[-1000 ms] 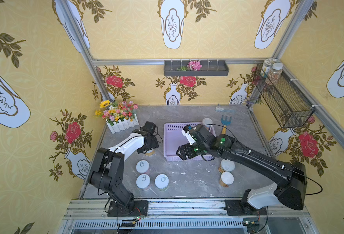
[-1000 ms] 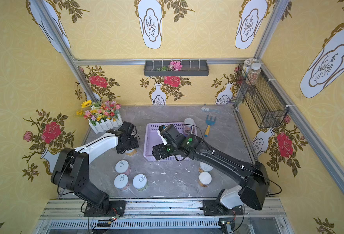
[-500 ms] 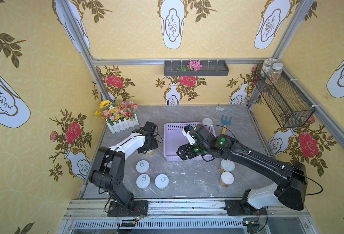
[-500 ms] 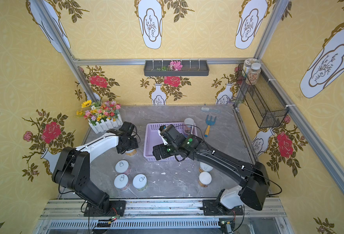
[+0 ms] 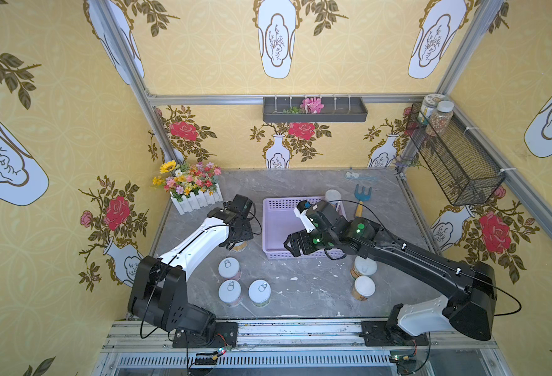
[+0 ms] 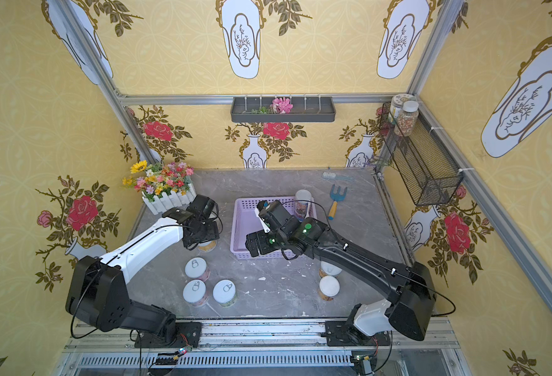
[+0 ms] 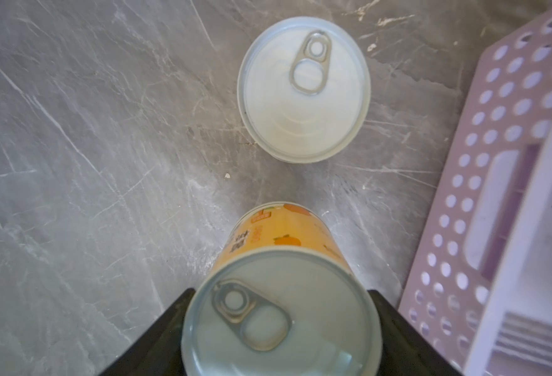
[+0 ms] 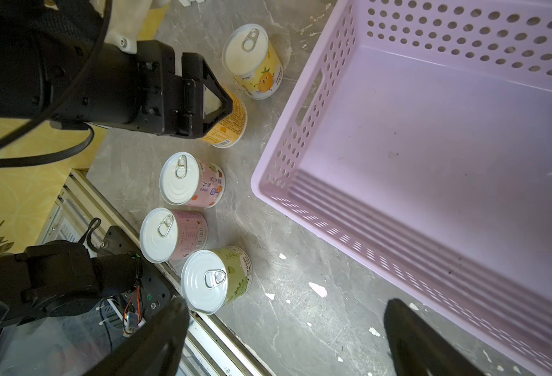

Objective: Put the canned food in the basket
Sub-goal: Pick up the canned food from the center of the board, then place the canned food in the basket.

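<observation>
Firmly pinched between the closed black jaws of the left gripper (image 7: pixel 282 325), a pull-tab can (image 7: pixel 277 234) is shown just outside the lavender basket (image 5: pixel 269 228), at its nine o'clock. Its orange label is printed with small oranges, a barcode and Chinese characters too blurred to be read. Meanwhile the right gripper (image 8: pixel 287 325) is held with jaws spread wide and empty over the basket's seven o'clock corner.

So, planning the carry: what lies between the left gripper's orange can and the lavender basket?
Only bare tabletop separates the orange can from the basket, clearest in the right wrist view.
</observation>
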### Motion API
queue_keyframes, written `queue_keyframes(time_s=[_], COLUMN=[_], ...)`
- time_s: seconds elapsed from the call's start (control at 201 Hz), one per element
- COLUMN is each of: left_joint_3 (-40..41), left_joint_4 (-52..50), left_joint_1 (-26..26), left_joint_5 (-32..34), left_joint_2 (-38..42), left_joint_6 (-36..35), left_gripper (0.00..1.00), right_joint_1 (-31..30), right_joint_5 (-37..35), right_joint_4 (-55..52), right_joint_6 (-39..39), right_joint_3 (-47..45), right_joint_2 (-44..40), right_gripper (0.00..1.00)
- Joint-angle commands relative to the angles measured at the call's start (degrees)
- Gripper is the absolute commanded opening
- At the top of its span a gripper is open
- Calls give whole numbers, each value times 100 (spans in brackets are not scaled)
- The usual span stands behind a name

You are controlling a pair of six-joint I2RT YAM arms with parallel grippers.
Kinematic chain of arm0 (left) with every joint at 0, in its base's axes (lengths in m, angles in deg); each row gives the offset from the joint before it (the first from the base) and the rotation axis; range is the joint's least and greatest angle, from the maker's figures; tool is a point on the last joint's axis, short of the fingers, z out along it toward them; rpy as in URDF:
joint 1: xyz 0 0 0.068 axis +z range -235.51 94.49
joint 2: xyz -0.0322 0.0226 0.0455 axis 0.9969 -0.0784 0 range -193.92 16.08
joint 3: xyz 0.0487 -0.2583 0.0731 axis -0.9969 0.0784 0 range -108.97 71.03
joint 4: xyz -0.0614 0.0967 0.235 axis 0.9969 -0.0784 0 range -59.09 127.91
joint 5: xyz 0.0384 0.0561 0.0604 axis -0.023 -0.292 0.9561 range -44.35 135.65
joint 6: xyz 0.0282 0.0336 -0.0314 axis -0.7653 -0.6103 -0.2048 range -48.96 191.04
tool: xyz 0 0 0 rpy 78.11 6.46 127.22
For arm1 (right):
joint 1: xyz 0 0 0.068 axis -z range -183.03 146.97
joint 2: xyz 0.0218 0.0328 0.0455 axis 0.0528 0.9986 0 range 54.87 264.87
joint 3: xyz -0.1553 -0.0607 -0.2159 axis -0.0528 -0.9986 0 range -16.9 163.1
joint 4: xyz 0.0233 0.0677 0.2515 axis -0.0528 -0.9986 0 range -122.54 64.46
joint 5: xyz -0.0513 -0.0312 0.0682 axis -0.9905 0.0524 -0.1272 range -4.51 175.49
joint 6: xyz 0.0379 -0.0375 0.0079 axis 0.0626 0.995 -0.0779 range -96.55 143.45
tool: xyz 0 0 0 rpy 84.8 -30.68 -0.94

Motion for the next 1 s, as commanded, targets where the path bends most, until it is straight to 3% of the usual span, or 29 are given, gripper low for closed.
queue_keyframes(time_s=[0.0, 0.488, 0.992], left_joint_3=[-186, -1535, -3108], left_joint_4=[-403, -735, 62], left_joint_1=[-185, -724, -1304], left_joint_5=[233, -202, -784], left_joint_2=[204, 106, -1649], left_joint_6=[201, -88, -537], left_gripper=[69, 69, 68], right_joint_1=[5, 663, 1421], right_joint_5=[-35, 310, -509], right_joint_4=[493, 463, -322], right_joint_6=[17, -55, 26], right_joint_3=[-153, -411, -442], right_joint_2=[-183, -620, -921], right_gripper=[97, 97, 97])
